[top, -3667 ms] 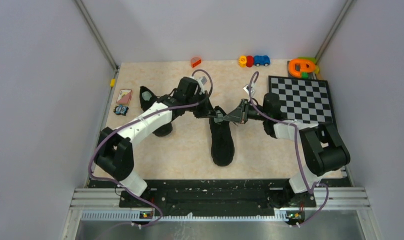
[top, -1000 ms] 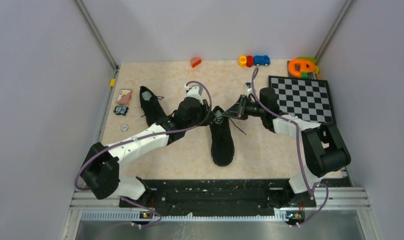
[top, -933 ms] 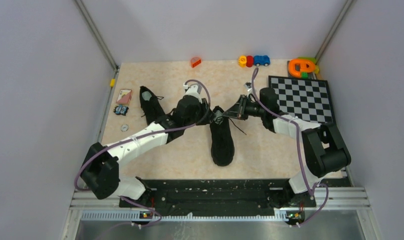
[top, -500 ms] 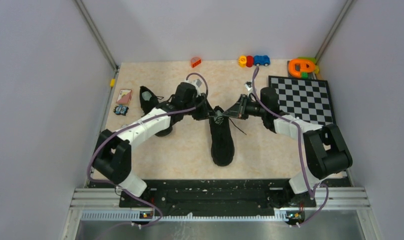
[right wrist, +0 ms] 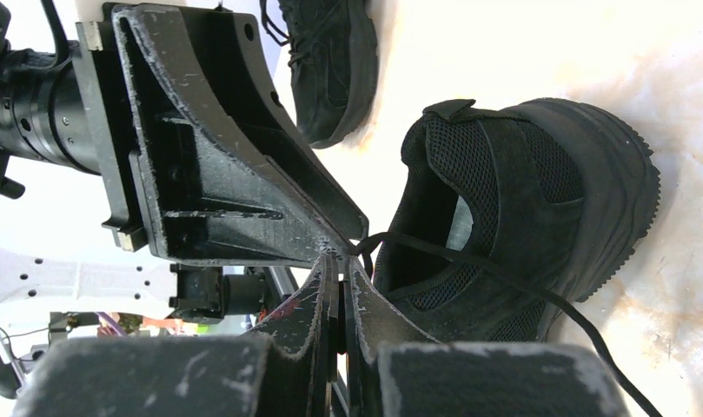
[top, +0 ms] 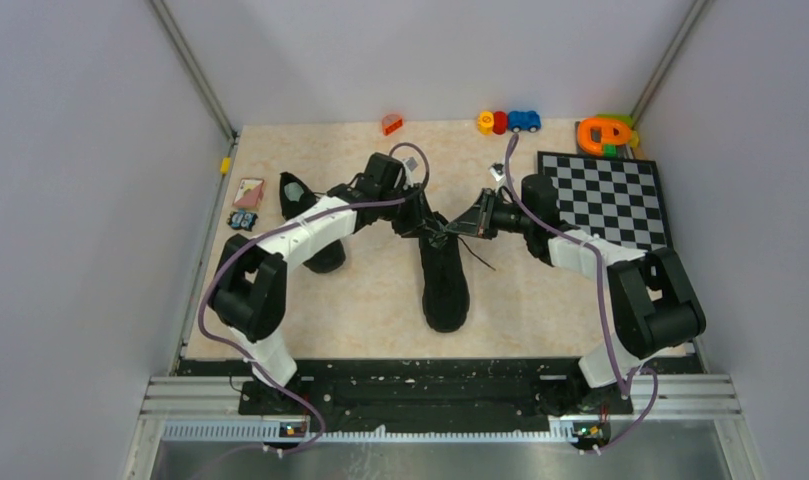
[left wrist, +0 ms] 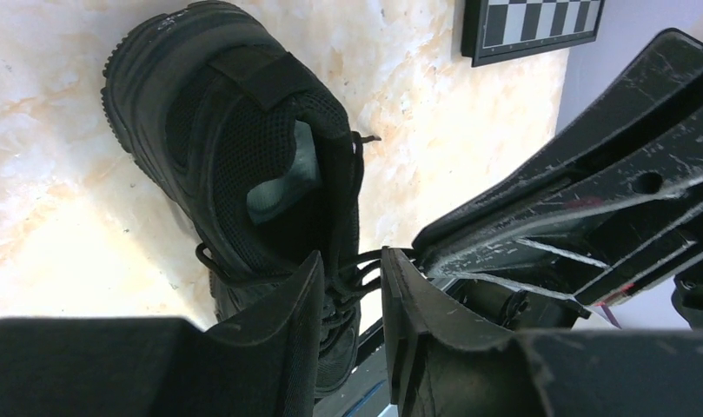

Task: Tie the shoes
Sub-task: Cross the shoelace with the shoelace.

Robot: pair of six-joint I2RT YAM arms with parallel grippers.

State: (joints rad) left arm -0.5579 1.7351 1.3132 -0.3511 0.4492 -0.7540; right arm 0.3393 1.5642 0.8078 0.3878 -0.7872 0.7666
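One of the black shoes lies mid-table, toe toward me, and its pale insole shows in the left wrist view. The other shoe lies to its left, half hidden under my left arm. My right gripper is shut on a thin black lace pulled taut from the middle shoe's collar. Tip to tip with it, my left gripper stands open over the tongue. Lace strands cross the gap between its fingers, and the pads are not pressing on them.
A chessboard lies at the right. Along the back edge are an orange piece, toy cars and an orange-green toy. Cards and a small object sit at the left edge.
My left gripper has barely moved, staying beside the right gripper's tip at the shoe collar, and its jaws have parted a little. The right gripper has kept its hold.
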